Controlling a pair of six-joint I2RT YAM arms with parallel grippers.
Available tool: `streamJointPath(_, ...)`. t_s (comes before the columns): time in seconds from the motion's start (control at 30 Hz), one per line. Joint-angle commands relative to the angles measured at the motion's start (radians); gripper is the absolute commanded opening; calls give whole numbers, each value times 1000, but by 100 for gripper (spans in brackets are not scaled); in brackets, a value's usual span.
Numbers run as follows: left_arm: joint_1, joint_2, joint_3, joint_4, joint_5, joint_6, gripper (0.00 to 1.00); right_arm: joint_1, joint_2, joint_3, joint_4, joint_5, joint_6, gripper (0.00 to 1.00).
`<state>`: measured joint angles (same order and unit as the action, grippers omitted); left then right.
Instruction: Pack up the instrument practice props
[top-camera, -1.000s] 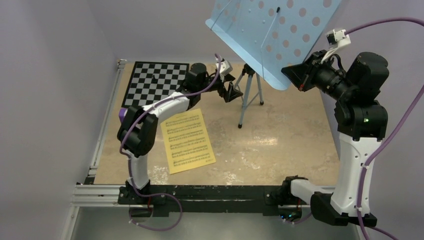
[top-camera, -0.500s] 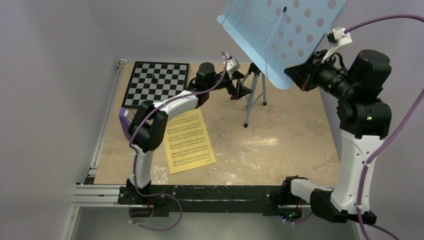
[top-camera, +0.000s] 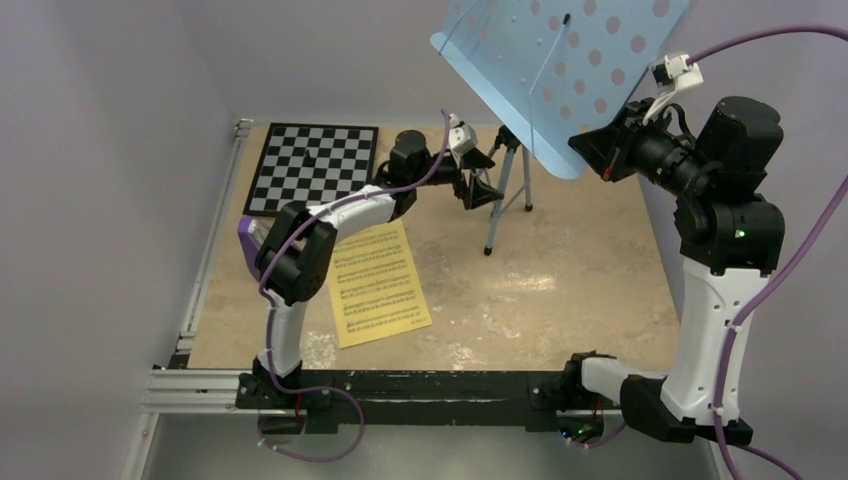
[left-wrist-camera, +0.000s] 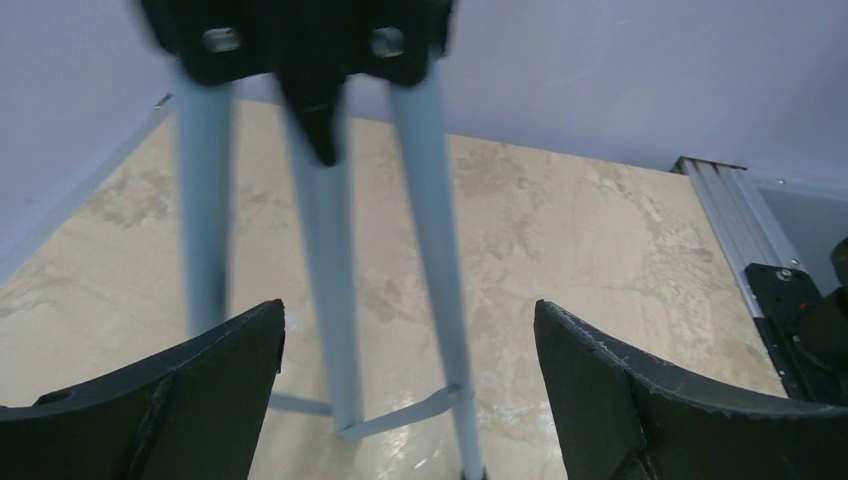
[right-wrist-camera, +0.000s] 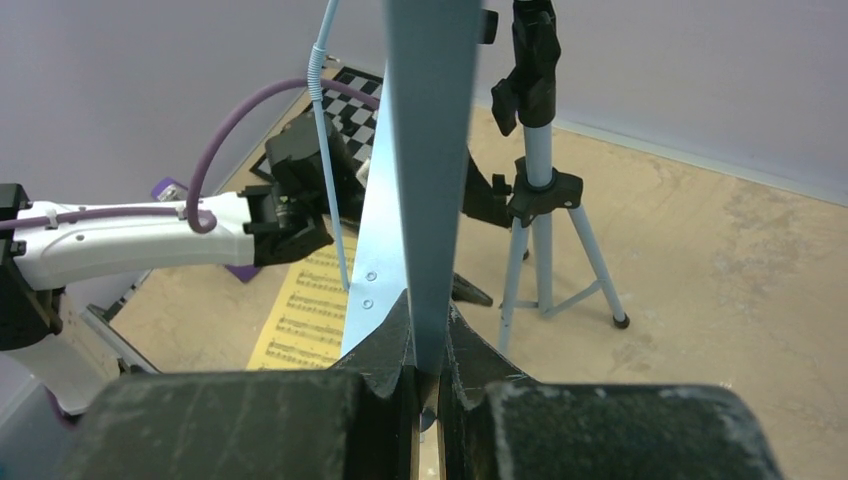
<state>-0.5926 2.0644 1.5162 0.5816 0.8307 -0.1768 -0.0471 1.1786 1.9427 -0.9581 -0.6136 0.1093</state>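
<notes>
A yellow sheet of music (top-camera: 378, 283) lies flat near left; the purple metronome (top-camera: 246, 228) peeks from behind the left arm (top-camera: 340, 210). Farther back, the left gripper (left-wrist-camera: 407, 315) gapes just beside the light blue tripod (right-wrist-camera: 541, 190). The right gripper (right-wrist-camera: 428, 350) pinches the hole-dotted tray (top-camera: 560, 70), whose top is cropped.

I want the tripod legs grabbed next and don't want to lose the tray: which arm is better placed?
Left. The left gripper is open, with the tripod legs framed just ahead between its fingers. The right gripper is shut on the edge of the tray, so it is occupied.
</notes>
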Motion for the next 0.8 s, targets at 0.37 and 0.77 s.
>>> streamJointPath(0.37,-145,23,32,11,-272,85,83,3,-3,-6,0,-27,-22,0)
streamJointPath(0.77,-104,-164,-175,52,-231,48,99,3,-17,-25,14,-18,-20,0)
